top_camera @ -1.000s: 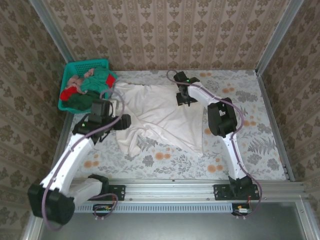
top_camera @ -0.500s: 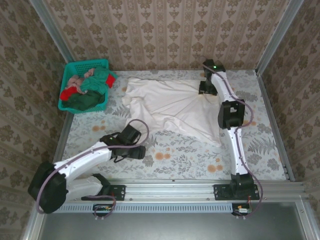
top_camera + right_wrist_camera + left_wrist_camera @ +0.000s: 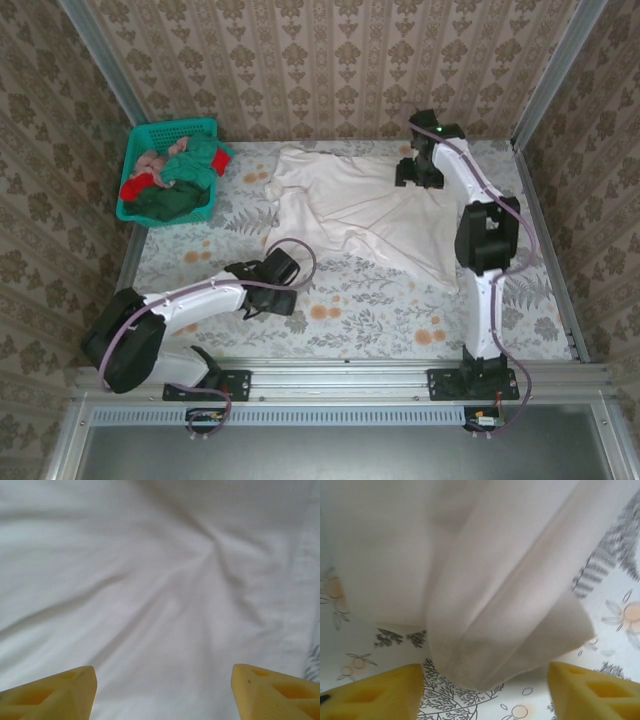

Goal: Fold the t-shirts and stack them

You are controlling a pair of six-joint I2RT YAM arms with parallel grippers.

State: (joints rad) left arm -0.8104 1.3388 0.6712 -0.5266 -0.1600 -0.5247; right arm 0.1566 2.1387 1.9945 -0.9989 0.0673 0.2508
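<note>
left claw (image 3: 485,692) wide, nothing between the fingers, low over the surface (image 3: 615,595), just short of the white t-shirt (image 3: 485,580) and its folded near hem. right claw (image 3: 162,695) also wide and empty, close above that shirt's far right part. Shirt lies rumpled mid-surface; other t-shirts (image 3: 180,170) are heaped in the basket (image 3: 172,127), far left.
</note>
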